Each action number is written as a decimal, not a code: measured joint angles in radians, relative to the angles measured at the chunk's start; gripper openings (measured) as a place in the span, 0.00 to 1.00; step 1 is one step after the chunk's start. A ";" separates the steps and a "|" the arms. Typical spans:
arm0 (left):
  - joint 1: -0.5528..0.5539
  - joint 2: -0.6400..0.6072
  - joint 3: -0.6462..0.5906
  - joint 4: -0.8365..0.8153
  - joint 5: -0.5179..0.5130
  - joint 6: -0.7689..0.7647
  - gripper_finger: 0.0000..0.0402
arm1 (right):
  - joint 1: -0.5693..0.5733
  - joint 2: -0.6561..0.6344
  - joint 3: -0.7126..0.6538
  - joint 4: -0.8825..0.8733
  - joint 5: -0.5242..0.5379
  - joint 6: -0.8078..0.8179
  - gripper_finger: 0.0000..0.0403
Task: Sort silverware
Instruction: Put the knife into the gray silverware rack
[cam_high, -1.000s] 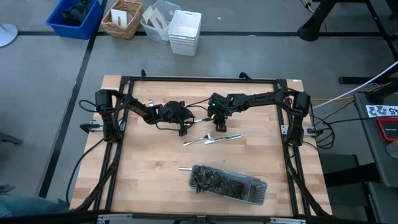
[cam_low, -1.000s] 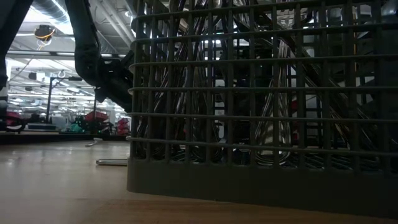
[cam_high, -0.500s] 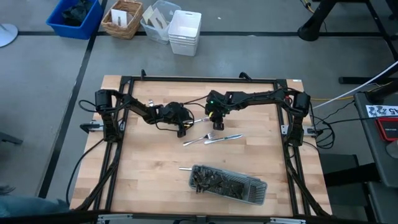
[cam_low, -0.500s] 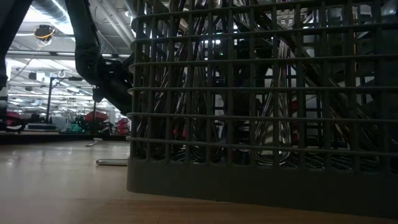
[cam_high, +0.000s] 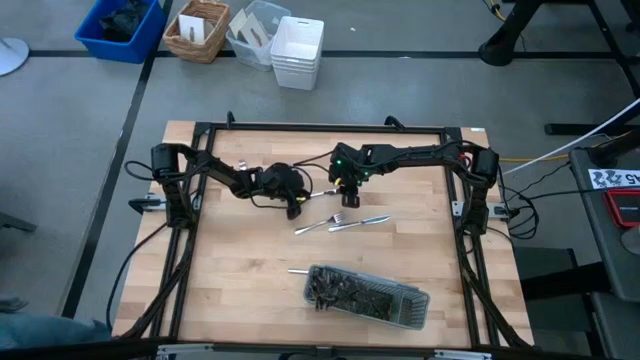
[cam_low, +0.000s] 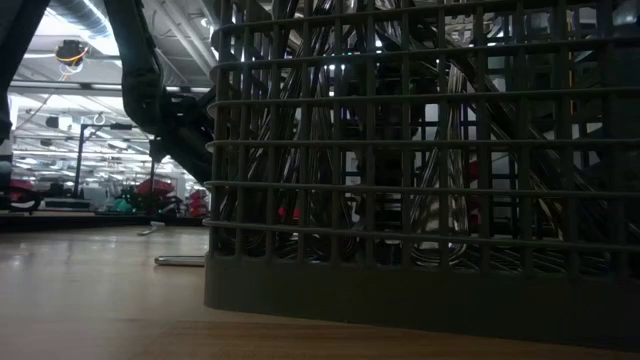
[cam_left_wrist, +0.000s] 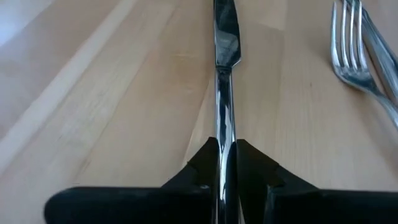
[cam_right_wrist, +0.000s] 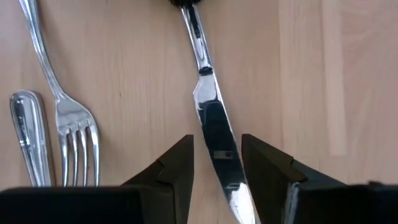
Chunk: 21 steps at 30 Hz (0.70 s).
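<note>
The wooden tabletop (cam_high: 240, 280) carries a long dark mesh tray (cam_high: 366, 296) near its front edge, packed with silverware (cam_low: 420, 150) standing or leaning in a bundle behind the grid; one loose piece (cam_high: 297, 271) lies just beside the tray's end. Nearer the middle of the tabletop lie a fork (cam_high: 318, 224) and a second slim piece (cam_high: 360, 222), close together. Behind them a knife (cam_left_wrist: 225, 81) lies flat on the wood. The left hand (cam_left_wrist: 225, 177) is pinching the knife's handle end between its pressed-together fingers, while the right hand (cam_right_wrist: 216, 165) stands spread over the blade end, one finger on each side, not touching it as far as I can tell. In the right wrist view a fork (cam_right_wrist: 62, 112) and the rounded handle (cam_right_wrist: 28, 137) of another piece lie just beside the knife. These pieces look stiff, light and thin, with polished faces that are probably slippery, so a pinch across the narrow handle, where the sides are parallel, seems safer than across the tapering blade. Lying flat, each offers little height, so fingertips likely have to press close to the wood.
</note>
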<state>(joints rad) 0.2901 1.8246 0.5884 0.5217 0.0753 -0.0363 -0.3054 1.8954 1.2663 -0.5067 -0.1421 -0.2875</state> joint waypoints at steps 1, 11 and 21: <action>0.000 0.001 0.000 0.000 0.000 -0.021 0.07 | 0.004 0.000 0.000 0.001 0.001 0.007 0.34; 0.001 0.002 -0.001 0.002 0.033 -0.207 0.09 | 0.063 0.000 0.000 0.009 0.103 -0.035 0.34; 0.002 0.003 -0.002 0.005 0.075 -0.331 0.10 | 0.118 0.002 0.000 0.030 0.240 -0.089 0.34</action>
<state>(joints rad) 0.2920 1.8278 0.5863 0.5265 0.1499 -0.3671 -0.1875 1.8977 1.2667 -0.4764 0.0975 -0.3760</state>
